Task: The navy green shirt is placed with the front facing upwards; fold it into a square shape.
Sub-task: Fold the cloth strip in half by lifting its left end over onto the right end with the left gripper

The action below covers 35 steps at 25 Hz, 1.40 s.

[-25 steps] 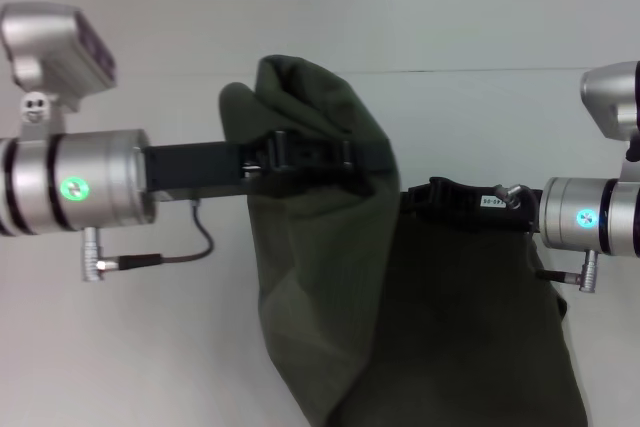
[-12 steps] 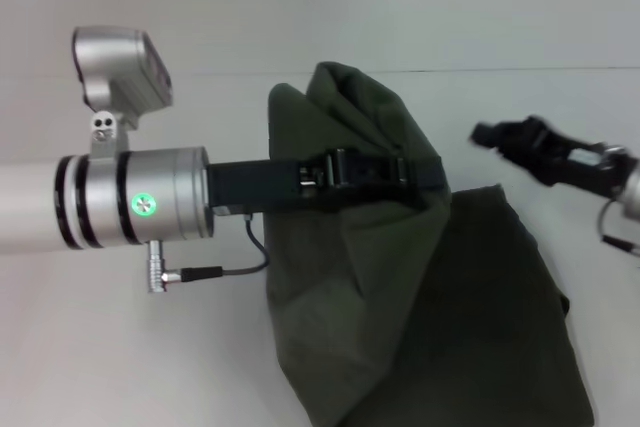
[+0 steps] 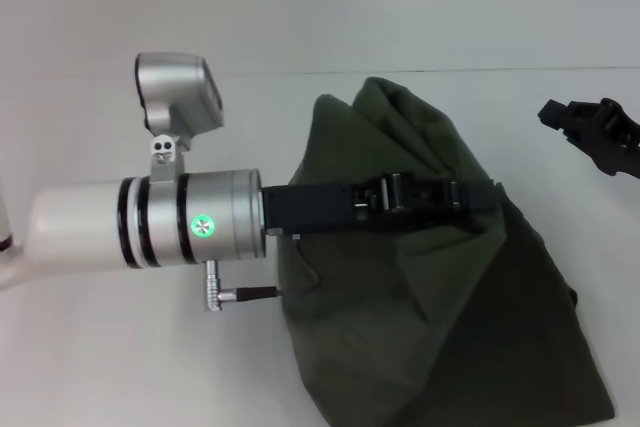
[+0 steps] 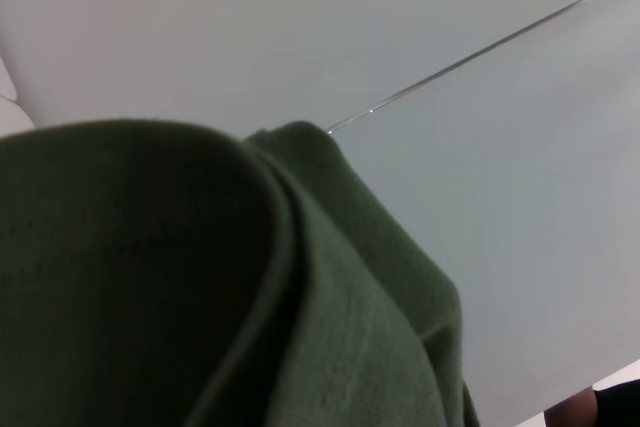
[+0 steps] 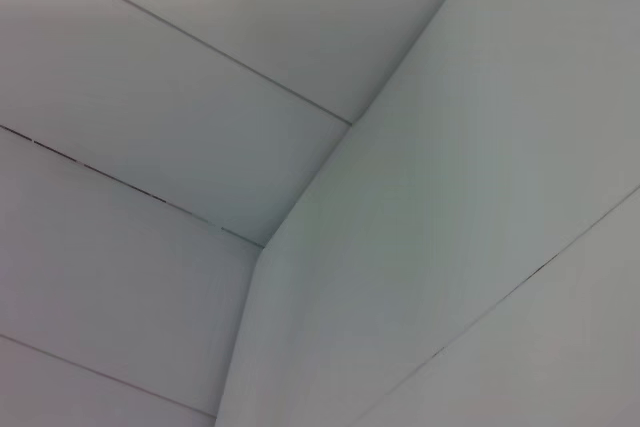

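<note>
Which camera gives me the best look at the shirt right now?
The head view: it shows the navy green shirt bunched on the table, partly held up by the left gripper. The left wrist view shows only a close fold of green cloth. The right wrist view shows none of it.

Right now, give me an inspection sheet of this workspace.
Surface: pale table, bare where it shows.
Job's things: green shirt bunched and lifted, held up by the left hand; not yet a square.
Clutter: nothing seen.
Hands: left hand reaches across the raised cloth, apparently shut on a fold; right hand hangs off to the side, clear of the shirt, its fingers not readable.
Cables: thin lead plugged in under the left wrist, running toward the cloth.
Surroundings: plain pale wall behind the table; panel seams in the right wrist view.
</note>
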Motion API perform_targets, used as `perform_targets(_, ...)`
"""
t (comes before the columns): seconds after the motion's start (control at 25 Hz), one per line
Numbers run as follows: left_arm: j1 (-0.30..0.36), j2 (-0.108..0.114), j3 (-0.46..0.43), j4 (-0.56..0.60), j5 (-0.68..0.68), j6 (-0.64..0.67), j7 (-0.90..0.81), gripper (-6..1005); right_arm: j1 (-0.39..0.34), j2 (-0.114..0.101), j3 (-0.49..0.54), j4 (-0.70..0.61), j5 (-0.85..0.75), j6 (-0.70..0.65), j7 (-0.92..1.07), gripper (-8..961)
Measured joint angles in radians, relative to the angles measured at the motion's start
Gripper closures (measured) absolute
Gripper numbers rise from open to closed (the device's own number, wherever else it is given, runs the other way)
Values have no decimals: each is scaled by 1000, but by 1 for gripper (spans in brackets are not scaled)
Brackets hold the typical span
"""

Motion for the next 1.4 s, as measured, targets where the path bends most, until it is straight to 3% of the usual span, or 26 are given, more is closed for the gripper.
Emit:
perform_targets(0.44,-35,-3,0,-105,-3,-130,76,915,-8,1,2,-1,-5,-3,-3,876)
perform_targets(1.0,-126,-3,-14,-292,-8,-301,217,907,-15,5,2,-1,-3,-3,-5,843)
perform_targets(1.4,-163,-3,-103,-409,-7,-404,321,900,-13,9,0,1,-5,-3,-12,820)
